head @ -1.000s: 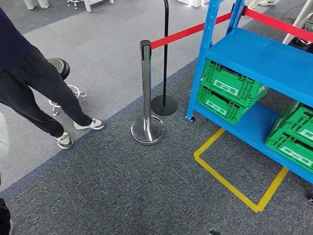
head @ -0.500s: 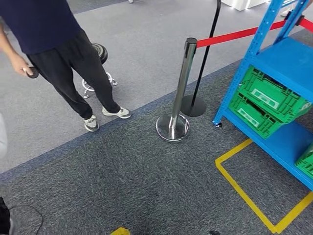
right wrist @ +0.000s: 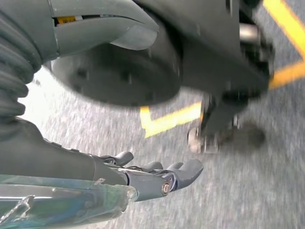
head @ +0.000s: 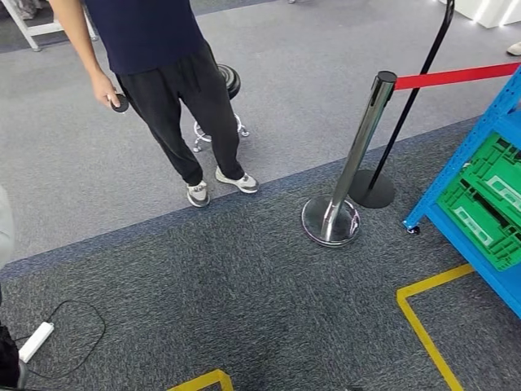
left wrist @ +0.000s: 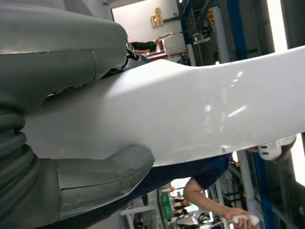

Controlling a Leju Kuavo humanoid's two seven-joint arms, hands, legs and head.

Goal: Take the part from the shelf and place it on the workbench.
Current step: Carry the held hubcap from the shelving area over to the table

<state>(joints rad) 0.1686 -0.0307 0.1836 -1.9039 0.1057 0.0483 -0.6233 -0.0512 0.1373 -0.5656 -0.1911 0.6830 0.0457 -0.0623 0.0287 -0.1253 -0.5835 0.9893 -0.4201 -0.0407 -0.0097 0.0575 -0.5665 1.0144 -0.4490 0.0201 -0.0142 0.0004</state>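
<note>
My left hand [left wrist: 46, 57] grips a large smooth white part [left wrist: 201, 105], with the thick grey thumb [left wrist: 104, 176] lying along one side of it; the part hides the fingers. At the left edge of the head view I see a pale sliver of what looks like the same white part [head: 3, 228]. My right hand [right wrist: 154, 176] hangs above the grey carpet with its dark fingers stretched out and nothing in them. The blue shelf [head: 485, 126] with green crates [head: 485, 204] stands at the far right of the head view.
A chrome stanchion [head: 344, 187] with a red belt [head: 454, 77] stands beside the shelf, with a black post base [head: 371, 189] behind it. A person [head: 178, 98] in dark clothes stands ahead, with a stool [head: 229, 81] behind. A white power strip [head: 36, 340] and yellow floor tape [head: 424, 326] lie on the carpet.
The camera has swung left: the shelf and stanchion have slid toward the right edge, and the person has come further into the picture. The power strip has come into view.
</note>
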